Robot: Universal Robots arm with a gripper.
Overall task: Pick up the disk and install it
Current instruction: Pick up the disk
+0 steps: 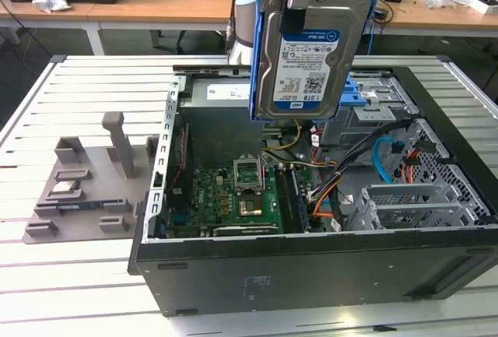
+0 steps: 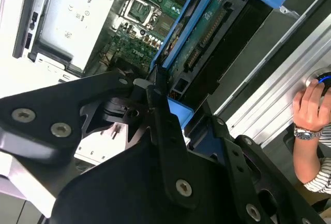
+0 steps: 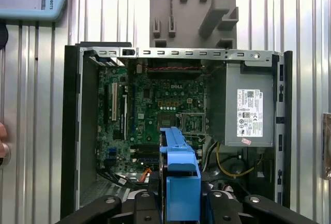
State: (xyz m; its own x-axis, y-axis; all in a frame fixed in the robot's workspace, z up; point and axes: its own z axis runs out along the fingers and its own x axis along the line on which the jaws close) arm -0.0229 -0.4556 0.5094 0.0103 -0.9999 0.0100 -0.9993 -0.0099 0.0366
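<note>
The gripper [image 3: 181, 195] clamps the blue-bracketed disk [image 3: 180, 157] edge-on over the open case's [image 3: 176, 53] motherboard [image 3: 160, 100].

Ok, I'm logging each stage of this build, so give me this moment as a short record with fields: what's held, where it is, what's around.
held item: silver metal hard drive, white-and-blue label facing the exterior camera
gripper: black metal gripper, shut on the drive's blue plastic bracket
position: upright, in the air above the open black computer case, not seated
below: green motherboard
inside case: grey boxy power supply with white sticker
outside case: grey fixture tray, at the exterior view's left
person: a hand at the table edge
</note>
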